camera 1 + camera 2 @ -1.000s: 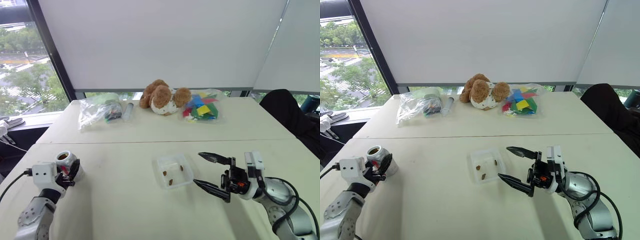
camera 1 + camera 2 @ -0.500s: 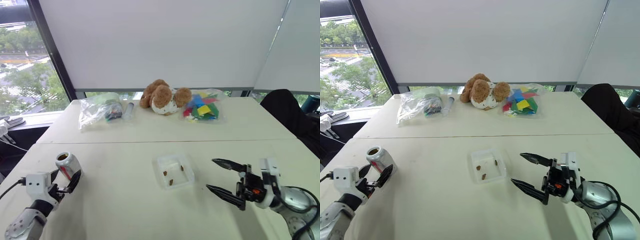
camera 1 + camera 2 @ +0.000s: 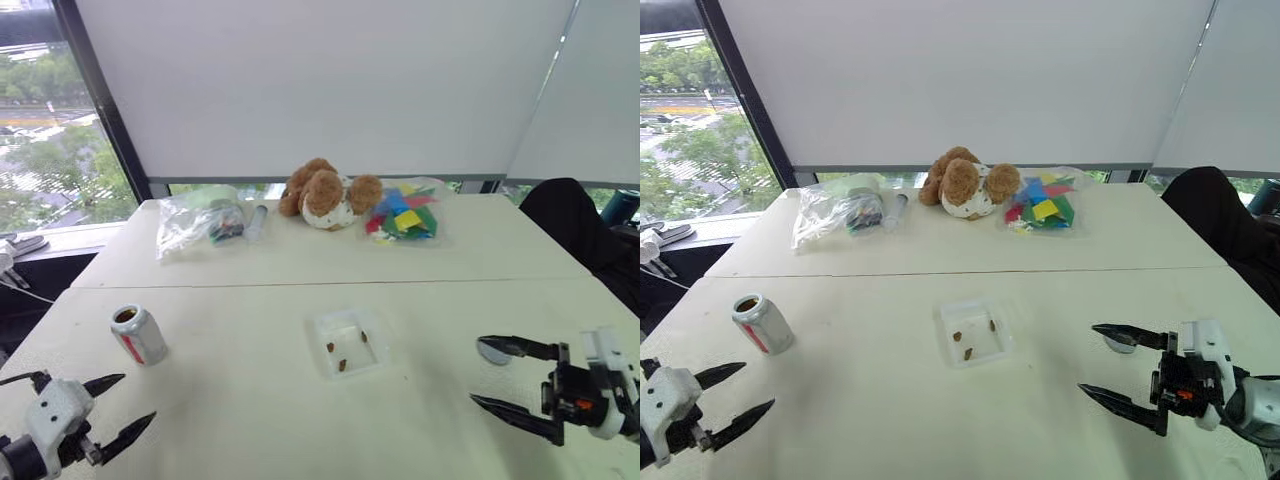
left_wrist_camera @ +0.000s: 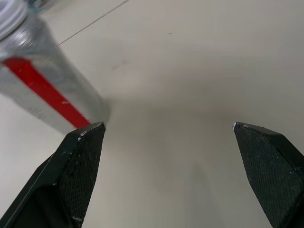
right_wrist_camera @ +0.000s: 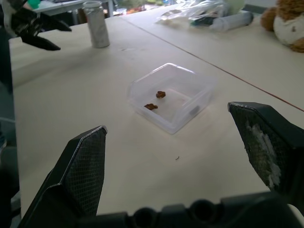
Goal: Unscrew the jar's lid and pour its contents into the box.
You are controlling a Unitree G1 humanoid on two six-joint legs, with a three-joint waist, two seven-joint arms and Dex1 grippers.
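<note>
White table (image 3: pixel 250 400) by a window: jar (image 3: pixel 138 334) stands open at centre left, pieces (image 3: pixel 341 363) in the middle box (image 3: pixel 347 342). Both grippers, left (image 3: pixel 110 408) and right (image 3: pixel 510 374), spread empty; finish by retreating clear.

An office-like room: 2 pale tables (image 3: pixel 300 265) beside big windows (image 3: pixel 50 130) with roller blinds (image 3: pixel 330 80).

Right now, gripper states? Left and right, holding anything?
Left gripper: open, holding nothing; the jar stands free on the table.
Right gripper: open, holding nothing.
</note>
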